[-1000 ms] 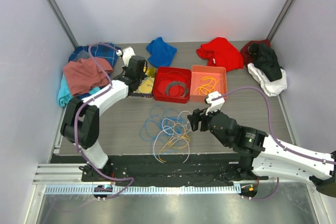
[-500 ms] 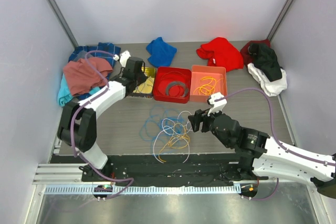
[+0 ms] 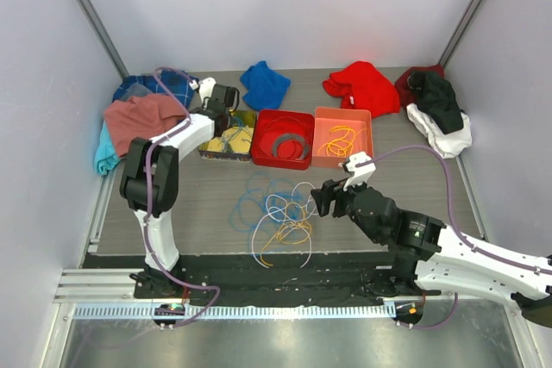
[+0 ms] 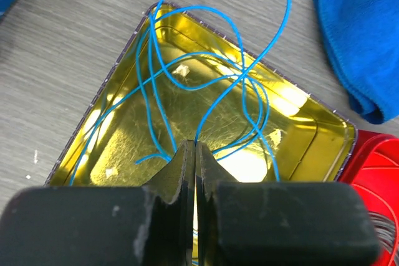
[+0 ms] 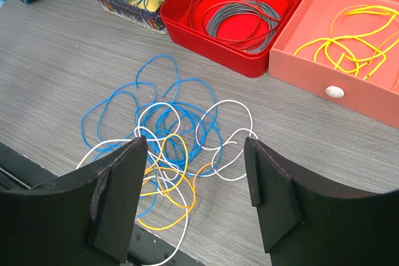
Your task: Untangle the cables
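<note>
A tangle of blue, white and orange cables (image 3: 280, 213) lies on the table in front of the boxes. In the right wrist view blue loops (image 5: 168, 116), white loops (image 5: 227, 104) and an orange loop (image 5: 181, 197) cross one another. My right gripper (image 5: 194, 147) hovers open above the tangle's near side and touches nothing. At the back left, my left gripper (image 4: 192, 144) is shut on a blue cable (image 4: 218, 101). That cable loops down into the gold tin (image 4: 106, 91) below it. More yellow cable (image 5: 340, 45) lies in the salmon box.
A red box (image 3: 261, 154) holds a grey ring and thin red wire. Right of it stands the salmon box (image 3: 319, 127). Cloths lie along the back: a pile at left (image 3: 142, 118), blue (image 3: 263, 84), red (image 3: 362, 85), black and white (image 3: 440, 105).
My left arm has lowered its shut gripper toward the gold tin. The right arm has barely shifted and stays open.
</note>
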`<state>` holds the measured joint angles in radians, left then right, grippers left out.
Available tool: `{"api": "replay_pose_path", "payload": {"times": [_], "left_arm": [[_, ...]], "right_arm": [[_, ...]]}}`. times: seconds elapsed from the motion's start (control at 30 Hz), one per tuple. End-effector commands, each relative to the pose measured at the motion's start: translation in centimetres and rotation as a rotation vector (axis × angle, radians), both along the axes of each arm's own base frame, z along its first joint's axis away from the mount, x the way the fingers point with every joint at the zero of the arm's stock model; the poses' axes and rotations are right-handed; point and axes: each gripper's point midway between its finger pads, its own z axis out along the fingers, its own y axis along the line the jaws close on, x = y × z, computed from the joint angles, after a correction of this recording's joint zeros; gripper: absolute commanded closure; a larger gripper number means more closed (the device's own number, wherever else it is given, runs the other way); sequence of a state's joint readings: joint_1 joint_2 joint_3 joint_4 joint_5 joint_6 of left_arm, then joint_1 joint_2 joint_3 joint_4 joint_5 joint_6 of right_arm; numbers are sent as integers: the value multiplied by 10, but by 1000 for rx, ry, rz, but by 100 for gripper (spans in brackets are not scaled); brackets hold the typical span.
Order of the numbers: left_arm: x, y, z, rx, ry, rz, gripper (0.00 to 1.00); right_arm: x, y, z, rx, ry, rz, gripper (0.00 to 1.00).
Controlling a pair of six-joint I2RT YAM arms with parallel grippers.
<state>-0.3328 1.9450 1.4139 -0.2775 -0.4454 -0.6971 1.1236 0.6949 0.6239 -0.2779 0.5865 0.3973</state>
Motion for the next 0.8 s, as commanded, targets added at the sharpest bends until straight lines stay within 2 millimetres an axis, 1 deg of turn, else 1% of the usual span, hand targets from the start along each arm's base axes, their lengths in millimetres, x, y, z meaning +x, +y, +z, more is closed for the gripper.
{"api": "replay_pose_path", "payload": {"times": [0.0, 0.03, 0.07, 0.1, 0.13, 0.17, 0.2, 0.23, 0.27, 0.3, 0.33, 0.37, 0.4, 0.43, 0.47, 0.5, 0.53, 0.6, 0.63, 0.67, 0.7, 0.73, 0.77], "left_arm": [[-2, -3, 27, 45, -51, -17, 92], [-5, -4, 29, 47, -58, -19, 85], [-12, -3, 34, 59, -67, -16, 64], [-15, -6, 38, 64, -77, -22, 55], [-19, -6, 42, 69, -85, -22, 48], [-24, -4, 43, 77, -85, -18, 39], [-28, 0, 60, 79, -116, -3, 35], [-32, 3, 66, 83, -123, 2, 30], [-37, 7, 71, 87, -129, 9, 28], [-44, 10, 88, 85, -156, 15, 27], [-48, 13, 96, 85, -168, 18, 24], [-55, 14, 98, 86, -169, 15, 23], [-65, 17, 113, 76, -191, 20, 22], [-71, 19, 117, 74, -194, 22, 20], [-80, 18, 114, 72, -181, 12, 20], [-91, 17, 125, 45, -202, 7, 19], [-101, 16, 115, 47, -180, -3, 19], [-121, -1, 115, -3, -183, -63, 19], [-133, -7, 99, -19, -150, -85, 19], [-145, -23, 91, -30, -136, -133, 21], [-152, -31, 85, -41, -126, -155, 23], [-164, -41, 69, -75, -96, -187, 24], [-175, -58, 61, -84, -77, -234, 26]], "right_arm": [[5, 0, 7, 13, -13, -26, 29], [5, 1, 7, 17, -14, -26, 29], [5, 2, 6, 13, -11, -25, 29], [5, 3, 6, 14, -9, -21, 29], [5, 4, 7, 16, -12, -20, 29], [5, 4, 7, 17, -9, -19, 29], [5, 5, 7, 19, -7, -17, 29], [4, 5, 6, 18, -6, -13, 29], [5, 5, 6, 18, -7, -14, 29], [5, 6, 7, 21, -7, -13, 29], [5, 7, 6, 21, -6, -10, 29], [5, 7, 7, 24, -5, -9, 29], [5, 8, 7, 27, -5, -8, 29], [4, 10, 7, 33, -2, -3, 29], [4, 11, 7, 35, -1, 1, 29], [4, 12, 7, 38, -1, 1, 29], [4, 12, 8, 44, 1, 4, 29], [4, 14, 8, 50, 0, 7, 29], [3, 14, 8, 51, 2, 9, 29], [3, 14, 8, 50, 3, 8, 29], [3, 14, 8, 51, 2, 9, 29], [4, 14, 7, 47, 4, 8, 29], [3, 14, 7, 47, 4, 9, 29]]}}
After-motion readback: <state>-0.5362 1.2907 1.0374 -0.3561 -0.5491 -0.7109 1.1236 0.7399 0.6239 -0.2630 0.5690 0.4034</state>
